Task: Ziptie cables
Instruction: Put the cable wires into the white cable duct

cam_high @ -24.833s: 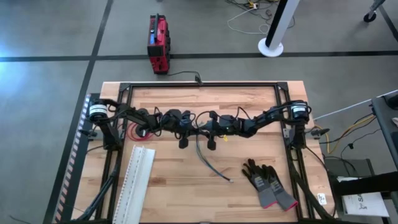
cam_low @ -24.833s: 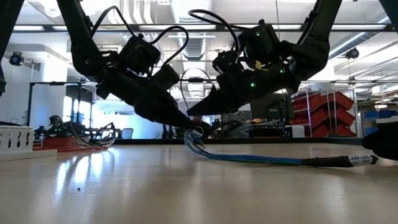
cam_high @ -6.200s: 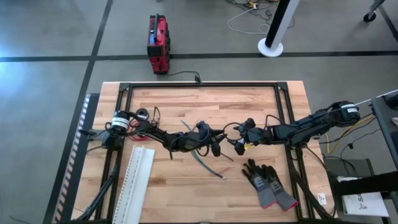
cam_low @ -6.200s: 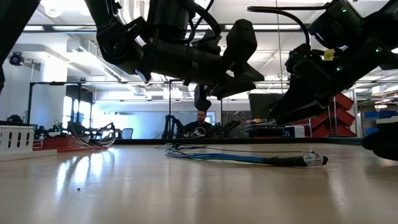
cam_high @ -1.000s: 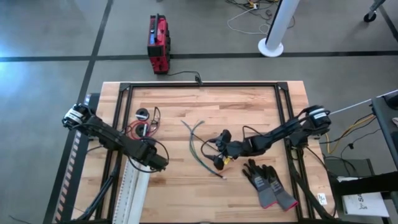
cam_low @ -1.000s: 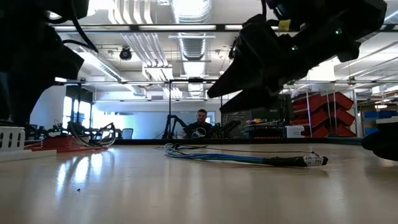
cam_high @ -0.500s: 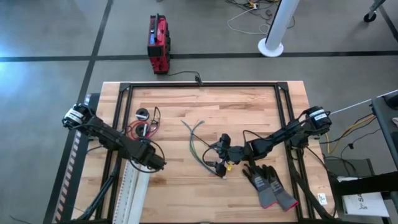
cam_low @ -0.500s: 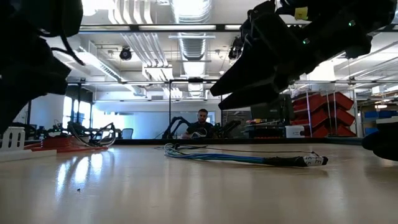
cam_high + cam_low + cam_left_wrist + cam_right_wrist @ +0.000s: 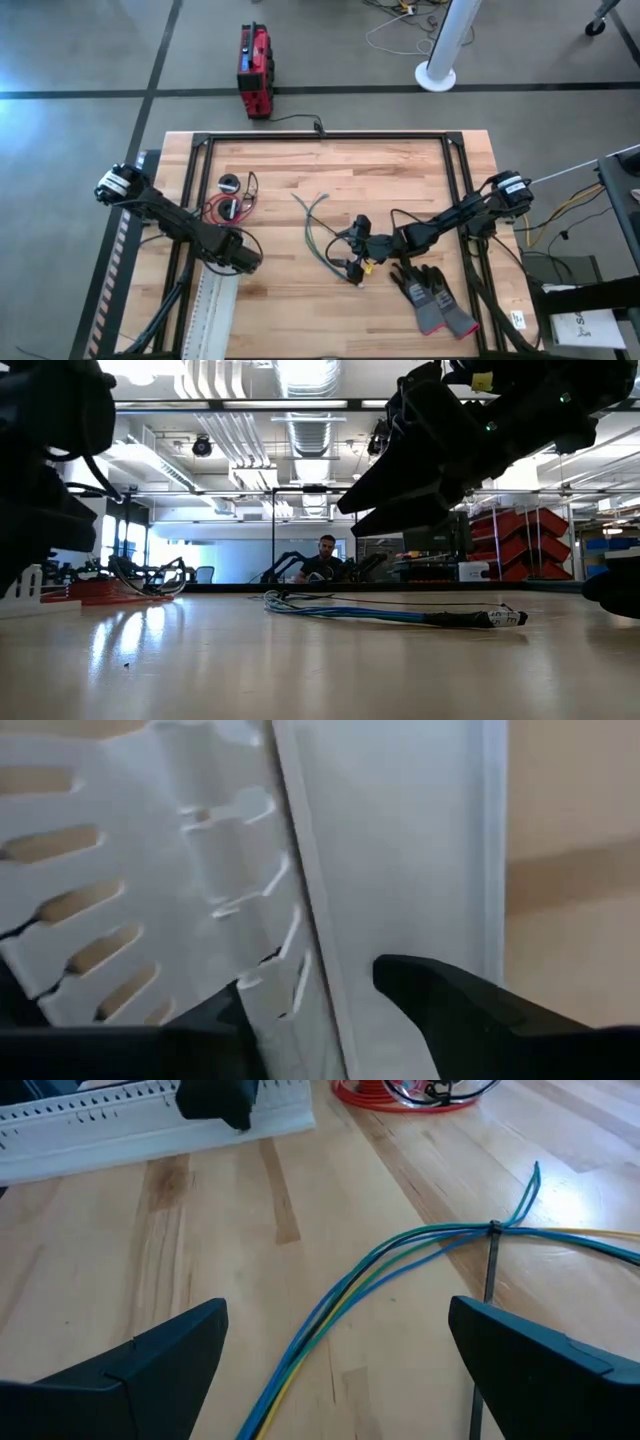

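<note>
step: fetching strip; left gripper (image 9: 310, 1010) narrowly astride long white slotted plastic strip (image 9: 215, 310) | right gripper (image 9: 335, 1350) wide, empty, over thin blue-green-yellow cables (image 9: 400, 1255) | next: left gripper grips strip

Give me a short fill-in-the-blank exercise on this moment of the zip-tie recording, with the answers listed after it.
1. The left gripper is at the long white ____ strip.
2. The right gripper hangs open over the bundle of coloured ____.
3. The pair of gloves lies on the table near the ____ arm.
4. The red box stands on the ____, beyond the table.

Missing words: slotted; wires; right; floor
</note>
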`<state>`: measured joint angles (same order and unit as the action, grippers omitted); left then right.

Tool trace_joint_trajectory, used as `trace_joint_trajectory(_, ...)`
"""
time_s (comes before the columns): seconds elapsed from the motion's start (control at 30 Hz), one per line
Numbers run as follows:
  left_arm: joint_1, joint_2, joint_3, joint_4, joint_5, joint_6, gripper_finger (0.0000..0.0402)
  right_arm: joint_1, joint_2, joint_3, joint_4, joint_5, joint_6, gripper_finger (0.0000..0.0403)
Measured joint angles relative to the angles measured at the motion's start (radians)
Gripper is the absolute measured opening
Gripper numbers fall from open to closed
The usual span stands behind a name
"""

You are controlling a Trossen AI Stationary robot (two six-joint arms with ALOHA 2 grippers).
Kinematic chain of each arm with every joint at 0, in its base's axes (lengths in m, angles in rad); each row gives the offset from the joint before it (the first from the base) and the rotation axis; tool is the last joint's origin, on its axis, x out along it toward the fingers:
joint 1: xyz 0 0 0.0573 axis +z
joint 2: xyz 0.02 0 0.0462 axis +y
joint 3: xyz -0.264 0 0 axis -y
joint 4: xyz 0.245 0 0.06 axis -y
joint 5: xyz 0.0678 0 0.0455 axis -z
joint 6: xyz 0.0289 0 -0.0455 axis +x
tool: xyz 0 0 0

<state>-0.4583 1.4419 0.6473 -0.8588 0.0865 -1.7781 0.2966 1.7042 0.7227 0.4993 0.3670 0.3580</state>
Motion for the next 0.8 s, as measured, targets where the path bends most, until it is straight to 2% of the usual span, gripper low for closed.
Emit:
trace_joint_trajectory(0.07,-0.002,-0.001,-0.009,0.051,-0.038,0.041,0.0173,0.000,0.000,0.000,0.000,0.000,-0.002,0.0371)
trace_joint_trajectory(0.13,-0.001,0.005,0.006,0.132,-0.118,0.076,0.0162,-0.001,0.000,0.001,-0.001,0.000,-0.002,0.0371)
trace_joint_trajectory(0.23,0.000,0.013,0.020,0.169,-0.215,0.131,0.0141,-0.002,0.000,0.014,0.000,0.000,-0.016,0.0371)
trace_joint_trajectory(0.43,0.008,0.051,0.031,0.425,-0.406,0.346,0.0094,-0.002,-0.020,0.030,-0.008,-0.017,-0.252,0.0371)
trace_joint_trajectory(0.5,0.022,0.080,0.036,0.501,-0.416,0.404,0.0078,-0.002,-0.042,0.030,-0.066,-0.051,-0.302,0.0371)
trace_joint_trajectory(0.63,0.060,0.171,0.050,0.586,-0.421,0.520,0.0047,-0.004,-0.109,0.042,-0.198,-0.117,-0.298,0.0371)
trace_joint_trajectory(0.8,0.105,0.274,0.140,0.667,-0.438,0.754,0.0021,-0.005,-0.199,0.043,-0.372,-0.217,-0.300,0.0371)
